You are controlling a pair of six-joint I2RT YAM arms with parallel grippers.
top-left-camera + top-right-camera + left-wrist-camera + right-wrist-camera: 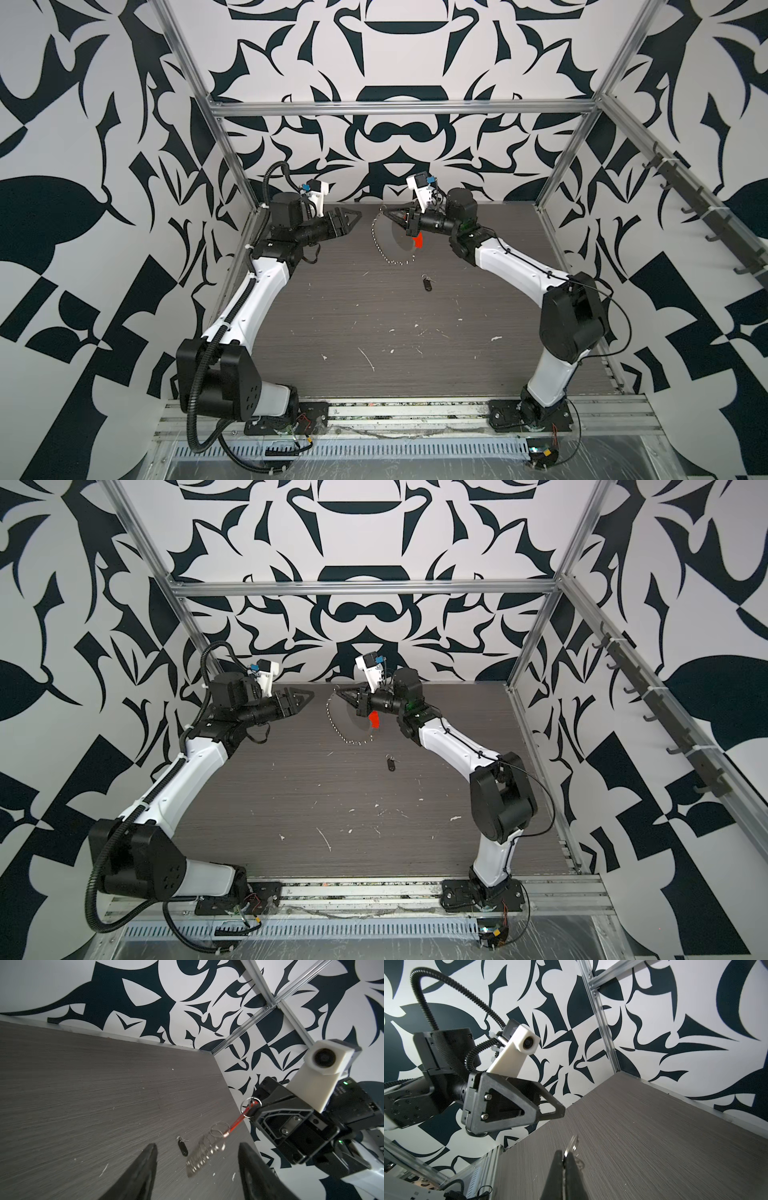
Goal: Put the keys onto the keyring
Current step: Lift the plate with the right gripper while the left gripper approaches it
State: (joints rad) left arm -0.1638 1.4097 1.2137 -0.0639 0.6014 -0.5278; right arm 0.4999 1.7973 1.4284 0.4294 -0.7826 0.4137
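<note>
A bench [353, 332] of dark grey wood-grain laminate fills the middle of both top views. Its surface is marked with white scratches and flecks, most of them toward the lower centre. Walls [399, 137] of white covered in large black leaf-like shapes enclose it at the back and on both sides. A frame of silver aluminium bars [399, 109] runs up the corners and across the back. A dark rail of hooks [706, 216] slants down the right-hand wall. A slotted metal strip [374, 451] lies along the bottom edge.

Two white-and-black arms reach from the lower corners toward the upper centre, their tips near each other. The right tool [388, 216] is clamped tight on the small silver split ring of a large oval keyring [392, 262] of silvery chain links with a curved red plastic section [419, 241]. The loop dangles from that tool above the bench, just below the upper centre. It looks blurred in the left wrist view. The left tool [353, 216] sits just to the left of it, its fingers spread apart and holding nothing.

A small black oblong key fob [427, 284] with a tiny silver ring lies flat on the bench. It sits below and slightly right of the keyring, apart from both tools.
</note>
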